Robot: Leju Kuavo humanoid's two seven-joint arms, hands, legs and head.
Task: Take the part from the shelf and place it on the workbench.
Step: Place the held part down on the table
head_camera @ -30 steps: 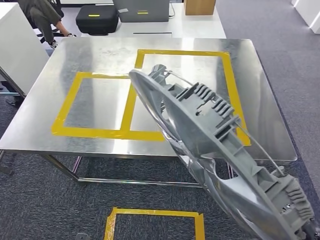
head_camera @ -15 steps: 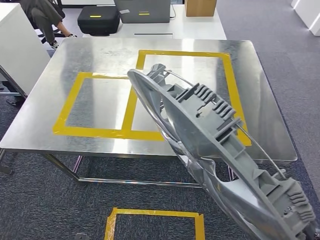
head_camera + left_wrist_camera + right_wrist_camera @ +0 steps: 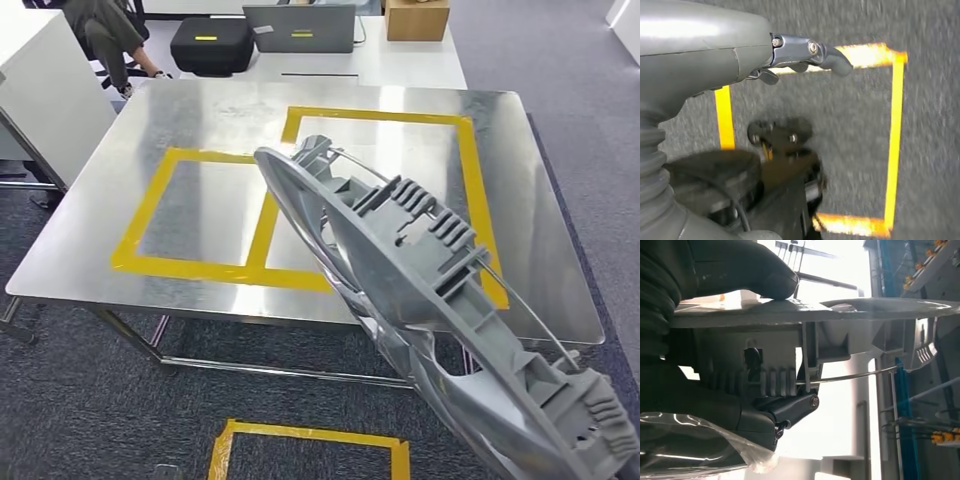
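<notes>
One long grey part [image 3: 423,300] hangs over the workbench [image 3: 226,110] edge, held at its ribbed end by our right hand [image 3: 764,405], looking stiff but unwieldy; our left hand [image 3: 806,52] holds nothing

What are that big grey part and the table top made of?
The part looks like moulded matte grey plastic, judging by its ribs and clips, partly wrapped in clear film. The workbench top appears to be bare brushed sheet metal: it shines and reflects faintly.
</notes>
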